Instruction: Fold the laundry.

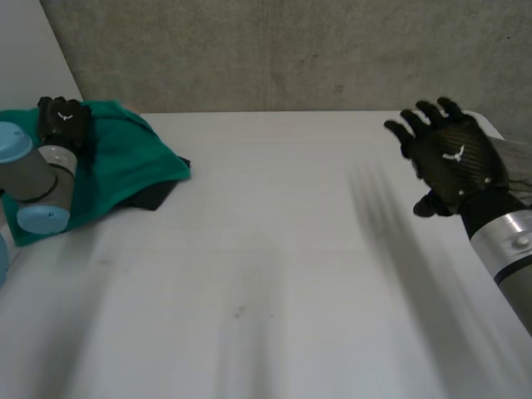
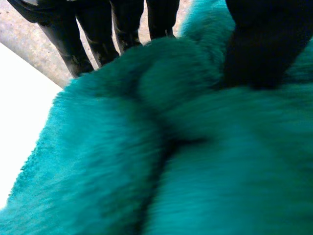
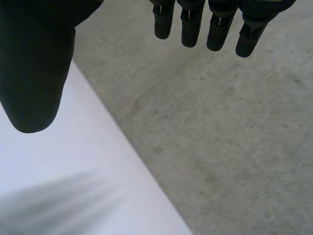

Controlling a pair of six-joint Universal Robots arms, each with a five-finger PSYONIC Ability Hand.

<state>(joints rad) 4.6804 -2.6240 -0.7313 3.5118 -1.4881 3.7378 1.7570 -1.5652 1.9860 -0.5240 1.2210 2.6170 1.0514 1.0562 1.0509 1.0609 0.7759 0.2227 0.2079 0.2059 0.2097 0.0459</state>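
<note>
A teal fleece cloth (image 1: 125,158) lies bunched at the table's far left, over a dark garment (image 1: 158,196) that peeks out under its near edge. My left hand (image 1: 63,119) sits on top of the pile. In the left wrist view its fingers (image 2: 93,34) reach behind a raised ridge of the teal cloth (image 2: 146,156). Its thumb (image 2: 264,44) presses the ridge's other side, pinching it. My right hand (image 1: 455,158) hovers above the table's right side, open, with spread fingers (image 3: 193,24) and a thumb (image 3: 34,63) that hold nothing.
The white table (image 1: 266,266) stretches bare between the two hands. Grey concrete (image 1: 291,50) runs beyond its far edge. Something pale grey (image 1: 517,158) lies at the right edge behind my right hand. The left arm's grey joint (image 1: 33,179) rests over the pile.
</note>
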